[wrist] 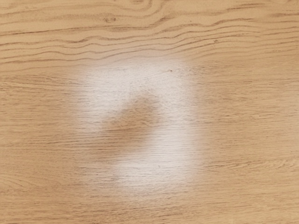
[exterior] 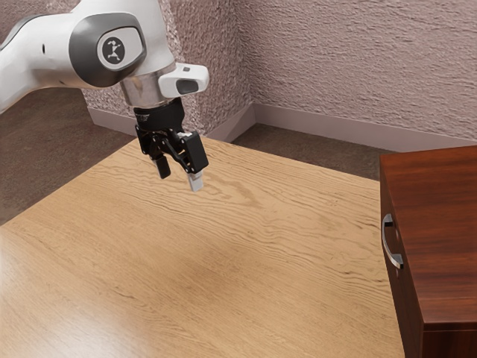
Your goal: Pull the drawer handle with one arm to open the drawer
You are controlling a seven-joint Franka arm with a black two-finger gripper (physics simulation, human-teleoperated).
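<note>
The gripper [exterior: 179,179] hangs in the air above the table [exterior: 223,283], far from the cabinet [exterior: 440,224]. Its two fingers are spread apart with nothing between them. The cabinet is dark brown wood and sits on the table. The handle [exterior: 391,240] is a small shiny bar on the cabinet's front, the narrow side that faces the gripper. The bar stands up and down, with both ends fixed to the front. I think it is hard metal that will not bend or break. It looks smooth, so fingers could slip if they pinch too lightly. The best place to grab looks like the middle of the bar, with one finger on each side. The drawer [exterior: 408,313] is likely stiff and a bit heavy. It should slide straight out of the cabinet with a steady pull and no twisting. Some things are hard to see. The cabinet is cut off, so its far side and bottom are missing. Its front is seen almost edge-on, so I cannot find the drawer's lines or tell how many drawers there are. In the wrist view the table [wrist: 252,154] has a pale patch with a dark spot in it, and I cannot tell what makes it.
</note>
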